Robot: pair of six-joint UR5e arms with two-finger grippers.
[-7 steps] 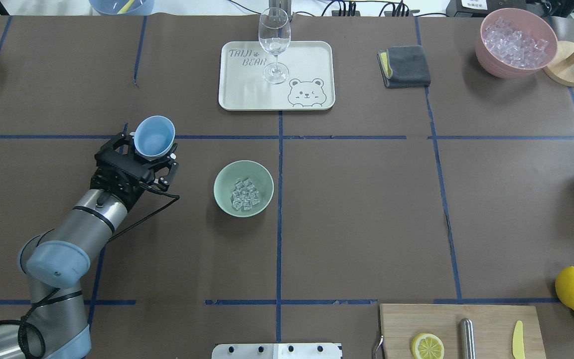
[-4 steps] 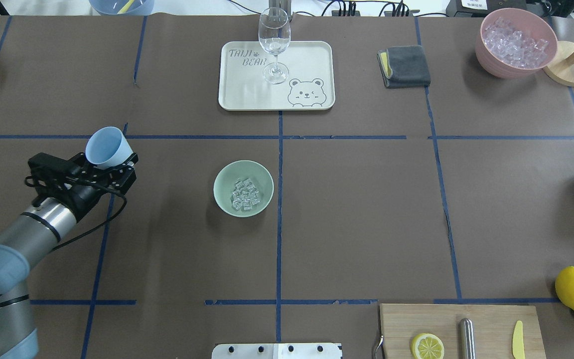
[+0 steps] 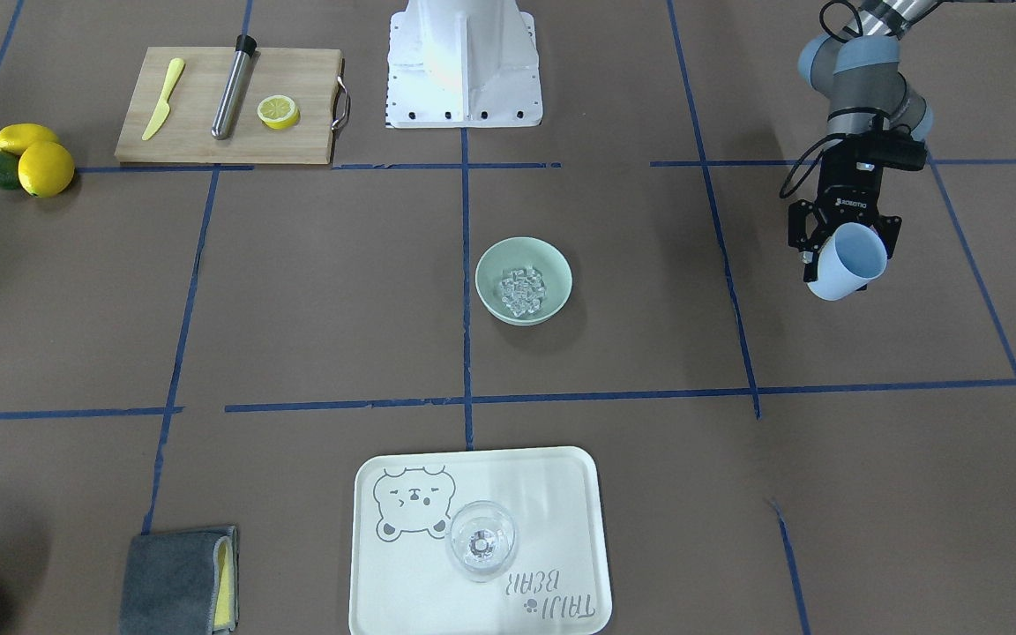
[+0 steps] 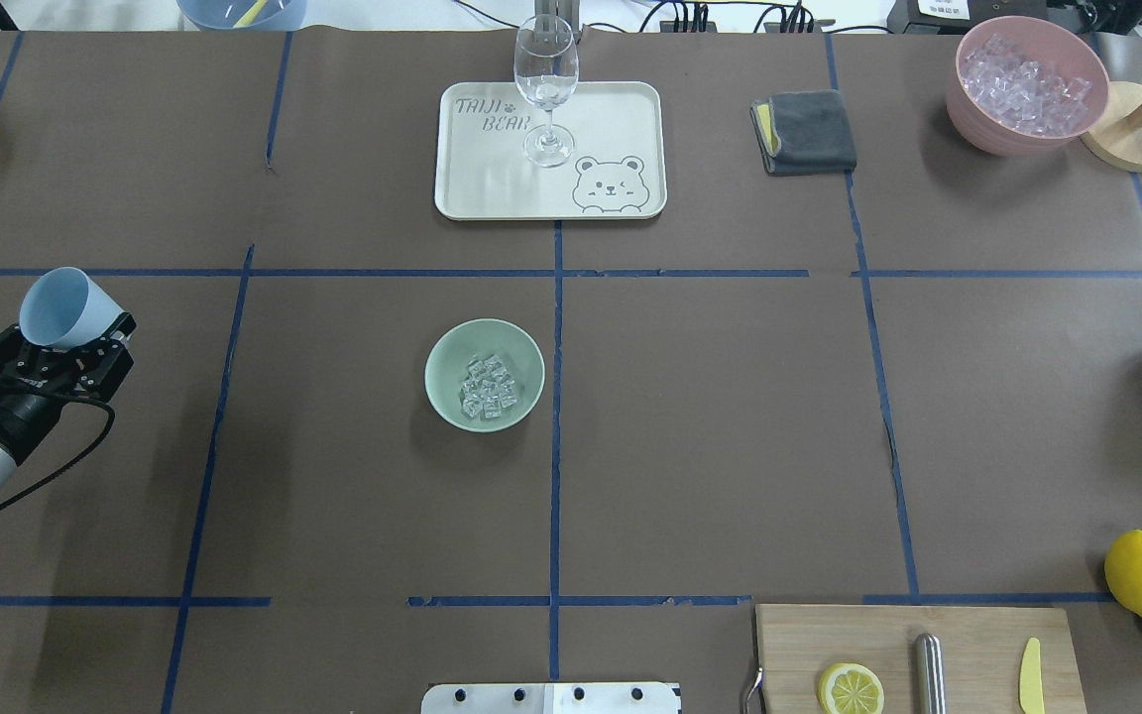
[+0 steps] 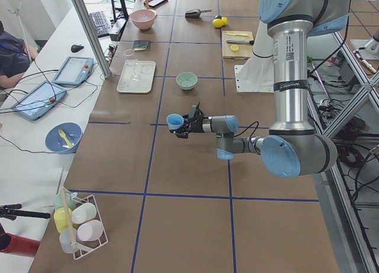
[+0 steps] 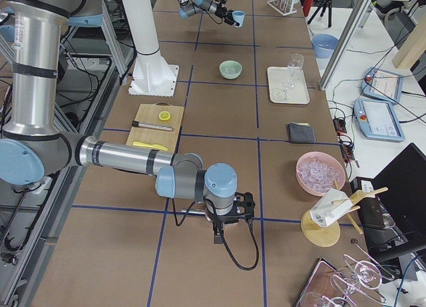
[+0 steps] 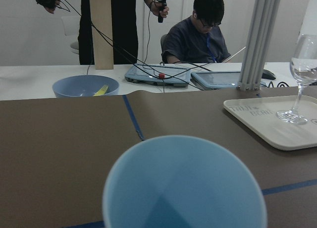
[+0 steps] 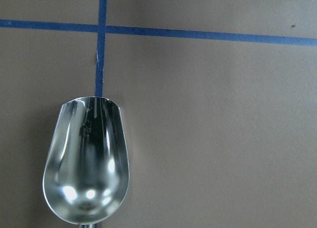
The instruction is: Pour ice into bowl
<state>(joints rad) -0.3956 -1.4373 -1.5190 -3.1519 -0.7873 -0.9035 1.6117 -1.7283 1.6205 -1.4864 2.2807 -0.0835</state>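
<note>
Far from the left gripper's point(image 4: 77, 335) cup point(image 4: 57, 307), ice point(image 4: 488, 387) sits in the bowl point(image 4: 450, 347).

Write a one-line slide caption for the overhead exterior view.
Ice lies in the mint-green bowl; the left hand holds the tilted blue cup well off to one side.

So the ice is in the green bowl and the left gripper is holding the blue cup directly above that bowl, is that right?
Not quite. The ice is in the bowl and the left gripper does hold the blue cup, but not above the bowl. The overhead exterior view shows the cup well off to the bowl's left.
</note>
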